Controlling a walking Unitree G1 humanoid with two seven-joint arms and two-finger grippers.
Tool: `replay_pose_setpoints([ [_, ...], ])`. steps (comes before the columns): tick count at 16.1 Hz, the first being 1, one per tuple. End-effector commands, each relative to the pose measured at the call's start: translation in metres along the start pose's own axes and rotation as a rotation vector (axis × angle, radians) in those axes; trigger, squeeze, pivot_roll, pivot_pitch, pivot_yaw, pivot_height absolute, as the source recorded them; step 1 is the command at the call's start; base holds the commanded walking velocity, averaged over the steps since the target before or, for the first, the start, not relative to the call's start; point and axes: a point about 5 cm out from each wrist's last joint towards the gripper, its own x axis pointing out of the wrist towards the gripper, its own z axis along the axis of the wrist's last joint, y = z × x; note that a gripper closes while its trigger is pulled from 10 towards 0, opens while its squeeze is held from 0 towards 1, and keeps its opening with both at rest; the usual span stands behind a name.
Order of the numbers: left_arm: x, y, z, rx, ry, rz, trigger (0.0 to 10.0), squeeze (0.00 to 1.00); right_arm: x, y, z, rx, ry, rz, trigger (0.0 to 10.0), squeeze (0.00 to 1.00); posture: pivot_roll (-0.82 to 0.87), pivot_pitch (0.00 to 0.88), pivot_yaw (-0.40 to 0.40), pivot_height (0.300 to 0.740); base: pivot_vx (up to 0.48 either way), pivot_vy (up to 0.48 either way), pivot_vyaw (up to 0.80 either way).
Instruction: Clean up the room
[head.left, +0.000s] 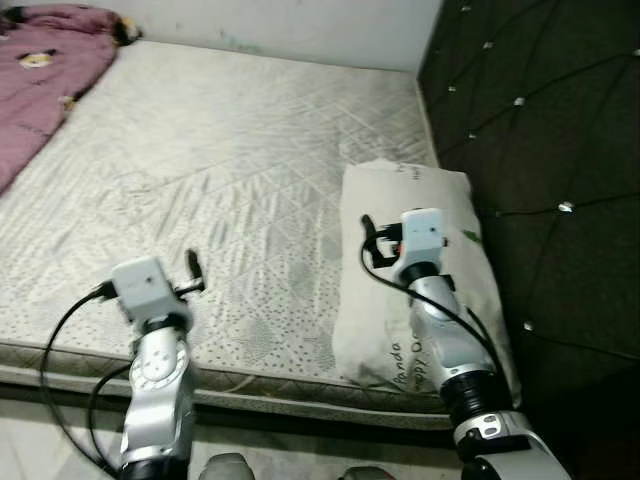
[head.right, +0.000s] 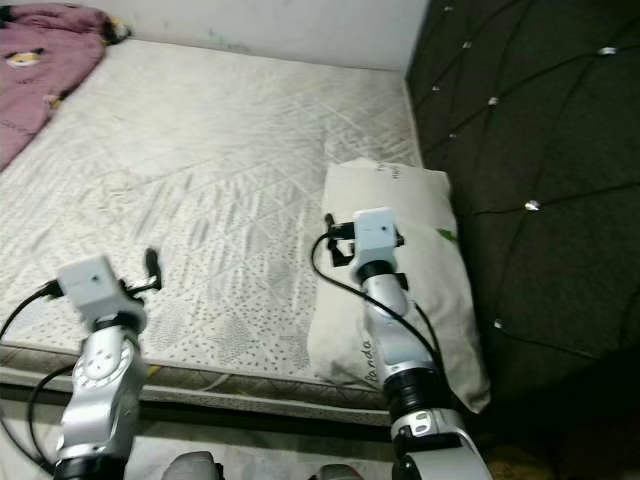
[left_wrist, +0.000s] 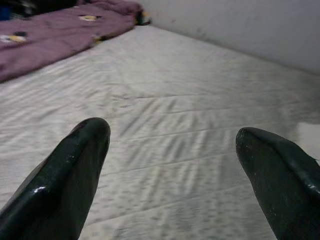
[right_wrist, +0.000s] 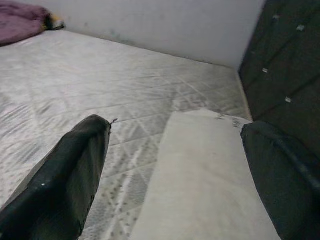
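Bedding lies at the far left of the mattress (head.left: 230, 170): a purple quilt (head.left: 45, 75) with small cartoon prints, bunched over the mattress's far left corner and running down its left edge. The mattress itself is bare, pale and quilted in a diamond pattern, and it reaches back to a light wall (head.left: 300, 25).

Over the mattress's near edge, left of its middle, hangs the left end effector (left_wrist: 172, 165). Its two black fingers (left_wrist: 65, 175) stand spread wide apart with nothing between them, pointing across the mattress toward the quilt and the wall.

Farther right, a cream pillow (head.left: 395, 200) with dark lettering and a small green mark lies lengthwise along the mattress's right edge, its near end hanging slightly past the mattress's front border. The right end effector (right_wrist: 175, 170) hovers above the pillow, its fingers (right_wrist: 70, 170) also parted wide and empty, one over the mattress just beside the pillow's left edge, the other toward the pillow's right side.

Right of the mattress rises a dark tufted headboard (head.left: 540, 130) studded with shiny buttons, with the pillow lying close against it.
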Motion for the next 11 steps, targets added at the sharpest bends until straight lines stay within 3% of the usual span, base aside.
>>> replay_pose_setpoints([
  [1, -0.001, 0.0, 0.002, 0.018, 0.004, -0.01, 10.0, 0.0, 0.0, 0.003, 0.002, 0.007, -0.002, 0.026, 10.0, 0.0, 0.06, 0.0, -0.06, 0.74, 0.0, 0.0, 0.0],
  [3, -0.006, 0.0, -0.006, 0.067, -0.005, -0.07, 10.0, 0.0, -0.005, 0.001, -0.006, 0.052, 0.038, 0.01, 10.0, 0.0, 0.06, 0.0, -0.062, 0.74, 0.0, 0.0, 0.0],
  [4, -0.013, 0.014, -0.016, 0.059, 0.044, -0.007, 10.0, 0.0, -0.01, -0.003, -0.012, 0.029, 0.063, 0.002, 10.0, 0.0, 0.05, 0.0, -0.061, 0.74, 0.0, 0.0, 0.0],
  [6, -0.02, 0.033, -0.018, 0.065, 0.058, 0.019, 10.0, 0.0, -0.021, -0.018, -0.027, -0.018, 0.124, -0.067, 10.0, 0.0, 0.06, 0.0, -0.064, 0.74, 0.0, 0.0, 0.0],
  [8, -0.024, 0.043, -0.023, 0.132, 0.061, 0.033, 10.0, 0.0, -0.022, -0.023, -0.024, -0.002, 0.091, -0.086, 10.0, 0.0, 0.06, 0.0, -0.065, 0.74, 0.0, 0.0, 0.0],
  [9, -0.026, 0.044, -0.023, 0.168, 0.051, 0.024, 10.0, 0.0, -0.023, -0.026, -0.02, -0.039, 0.07, -0.107, 10.0, 0.0, 0.06, 0.0, -0.067, 0.74, 0.0, 0.0, 0.0],
  [11, -0.028, 0.044, -0.023, 0.168, 0.042, 0.02, 10.0, 0.0, -0.028, -0.026, -0.02, -0.039, 0.068, -0.088, 10.0, 0.0, 0.06, 0.0, -0.069, 0.74, 0.0, 0.0, 0.0],
])
